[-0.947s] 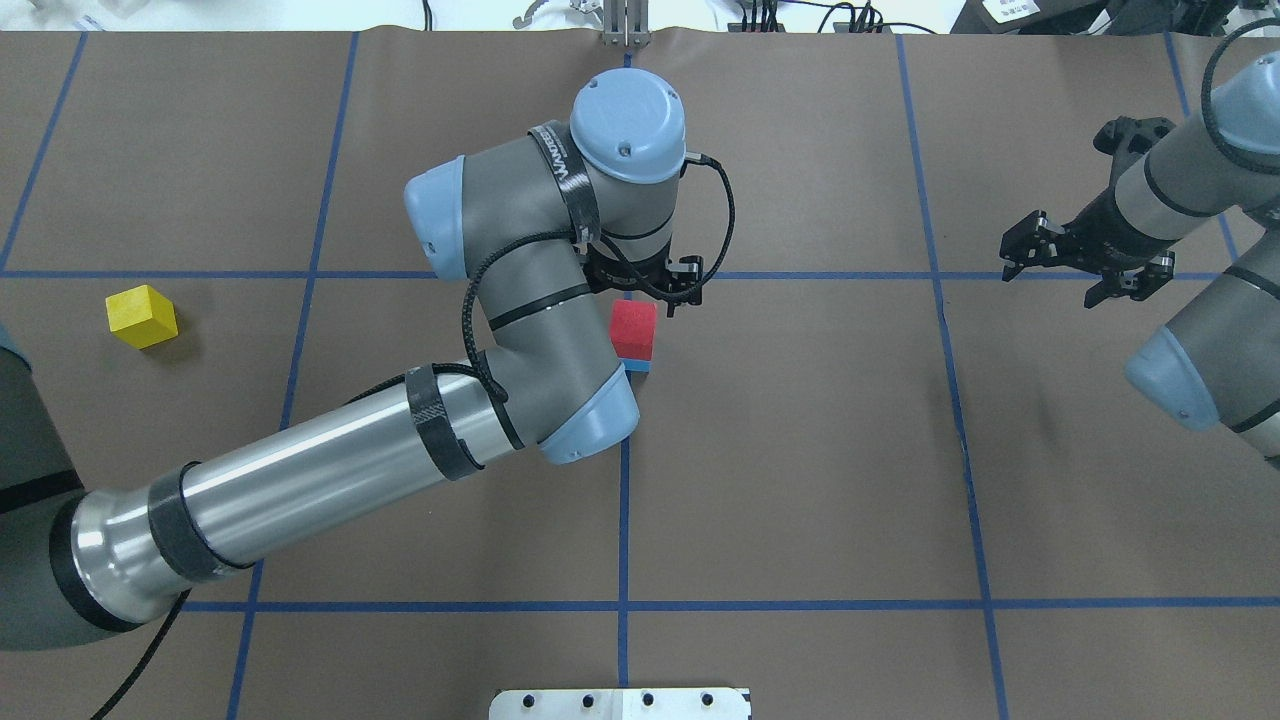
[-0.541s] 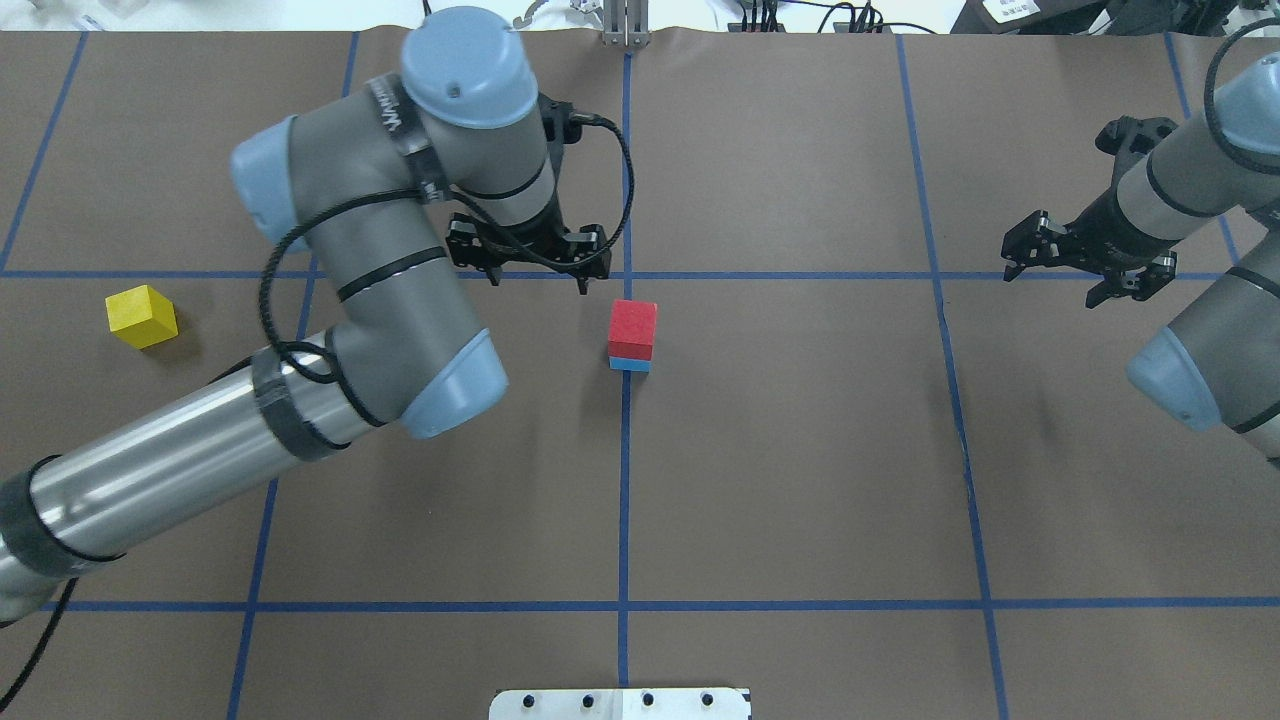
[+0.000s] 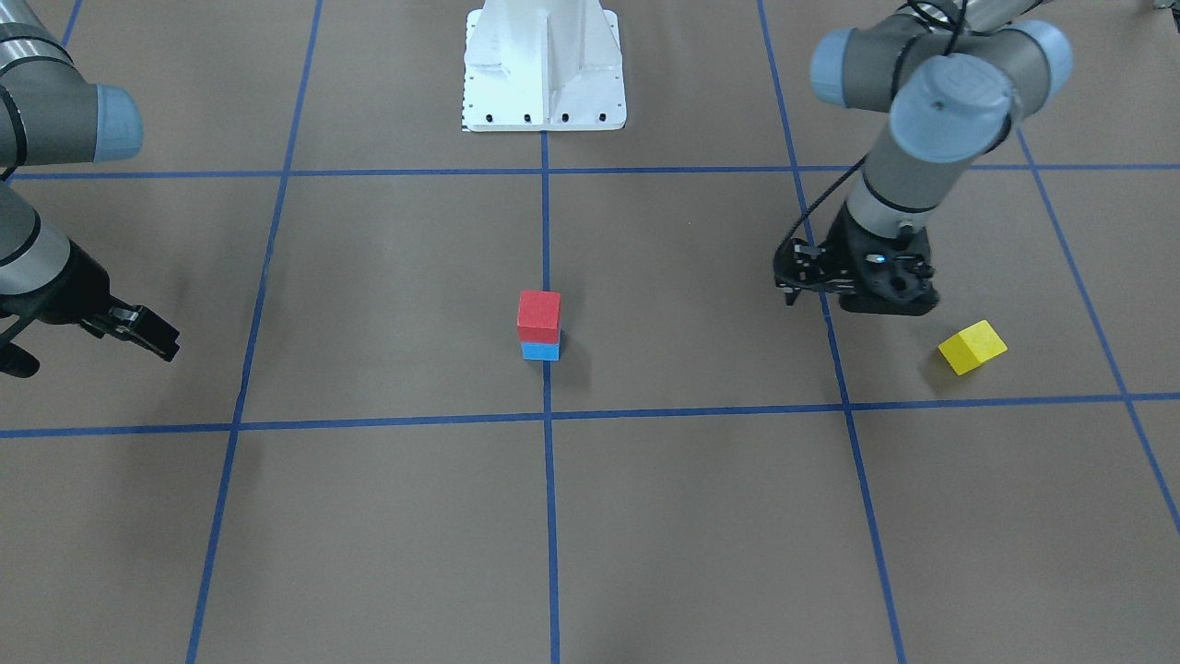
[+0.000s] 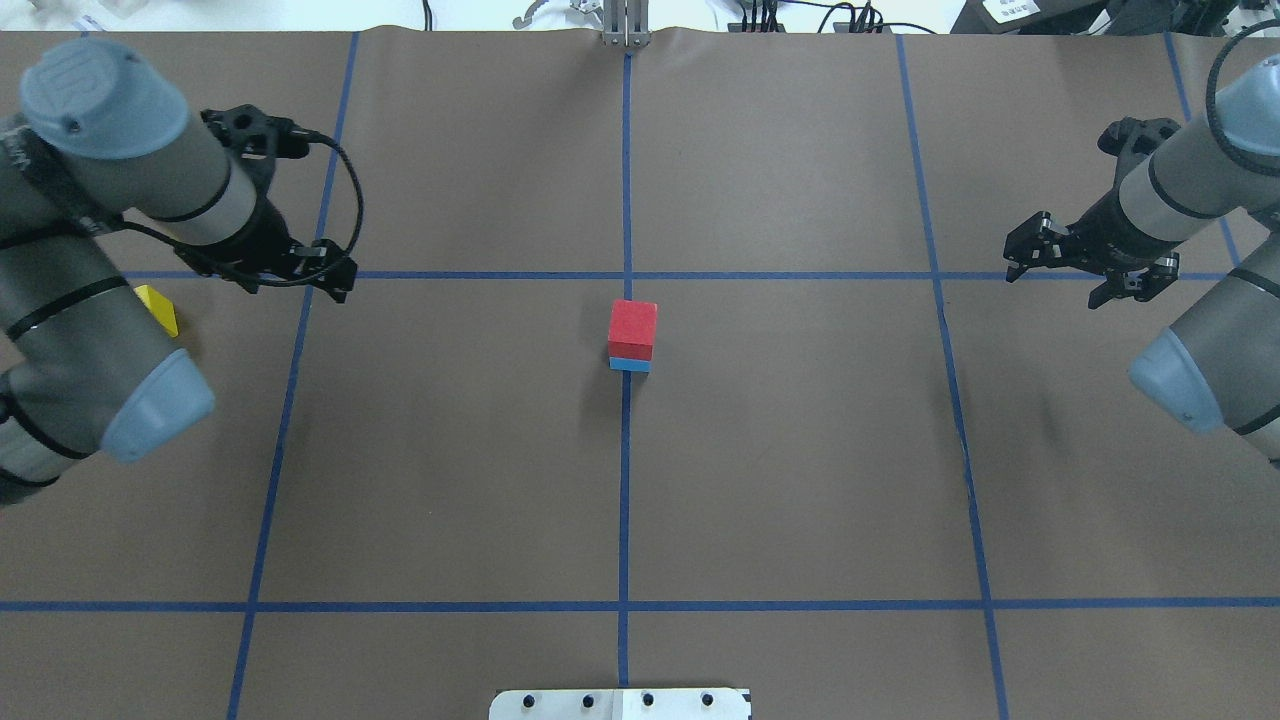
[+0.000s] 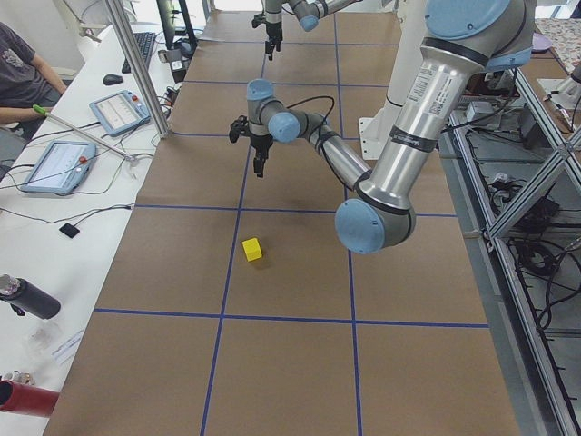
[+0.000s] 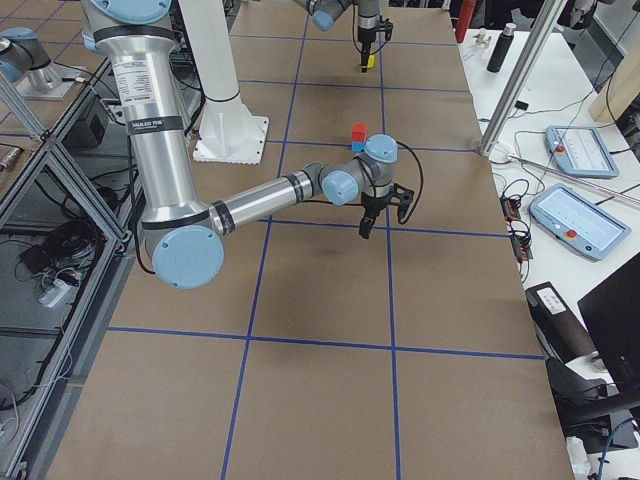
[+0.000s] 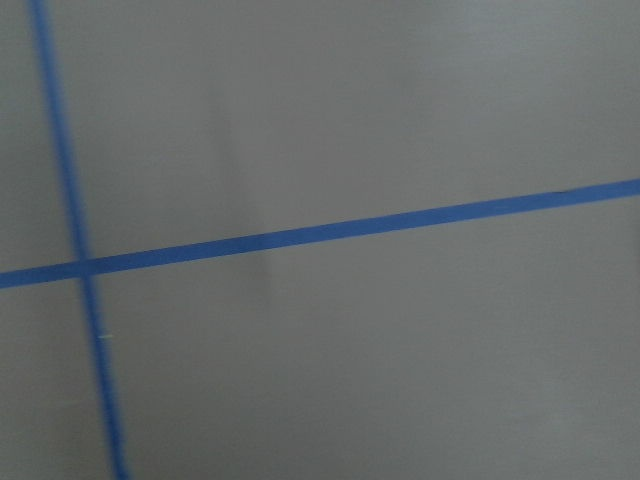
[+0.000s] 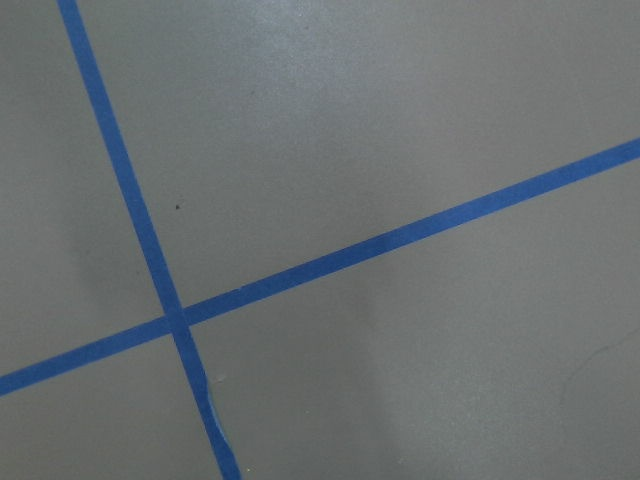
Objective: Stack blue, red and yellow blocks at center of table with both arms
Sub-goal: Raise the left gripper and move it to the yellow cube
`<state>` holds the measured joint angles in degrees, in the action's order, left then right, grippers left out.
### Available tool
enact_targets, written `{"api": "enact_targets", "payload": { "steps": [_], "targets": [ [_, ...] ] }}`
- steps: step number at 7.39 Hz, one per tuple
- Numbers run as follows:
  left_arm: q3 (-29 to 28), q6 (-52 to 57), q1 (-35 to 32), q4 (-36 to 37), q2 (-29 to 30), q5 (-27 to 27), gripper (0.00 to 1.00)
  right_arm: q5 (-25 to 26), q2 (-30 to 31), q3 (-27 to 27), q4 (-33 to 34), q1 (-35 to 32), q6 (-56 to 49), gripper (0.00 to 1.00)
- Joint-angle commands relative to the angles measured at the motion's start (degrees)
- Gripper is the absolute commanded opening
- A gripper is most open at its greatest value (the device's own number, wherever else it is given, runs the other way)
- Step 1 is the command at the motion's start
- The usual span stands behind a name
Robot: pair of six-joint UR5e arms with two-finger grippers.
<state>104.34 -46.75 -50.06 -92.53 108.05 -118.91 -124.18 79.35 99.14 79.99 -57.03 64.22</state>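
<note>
Brown table (image 4: 780, 450): left arm (image 4: 60, 300) half-hides yellow block (image 4: 160, 308); left gripper (image 4: 296, 288) and right gripper (image 4: 1052, 285) both spread, empty.

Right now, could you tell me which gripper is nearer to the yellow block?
Left. The left gripper hangs close to the yellow block, on the side facing the red block; the right gripper is far off on the opposite side, beyond it.
</note>
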Motion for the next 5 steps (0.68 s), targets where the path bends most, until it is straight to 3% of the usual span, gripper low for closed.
{"api": "enact_targets", "payload": {
  "steps": [1, 2, 4, 5],
  "targets": [
    [0.25, -0.02, -6.07, -7.12, -13.17, -3.16, 0.99, -0.01, 0.11, 0.0, -0.1, 0.07, 0.03, 1.0],
    [-0.53, -0.97, -6.71, -12.36, -17.74, -3.43, 0.99, -0.1, 0.11, 0.0, -0.19, 0.07, 0.03, 1.0],
    [-4.29, -14.63, -6.2, -18.62, -17.18, -3.44, 0.99, -0.01, 0.11, 0.0, -0.28, 0.07, 0.12, 1.0],
    [-7.62, -15.39, -6.19, -21.78, -16.91, -3.44, 0.99, -0.01, 0.11, -0.09, -0.28, 0.07, 0.12, 1.0]
  ]
}}
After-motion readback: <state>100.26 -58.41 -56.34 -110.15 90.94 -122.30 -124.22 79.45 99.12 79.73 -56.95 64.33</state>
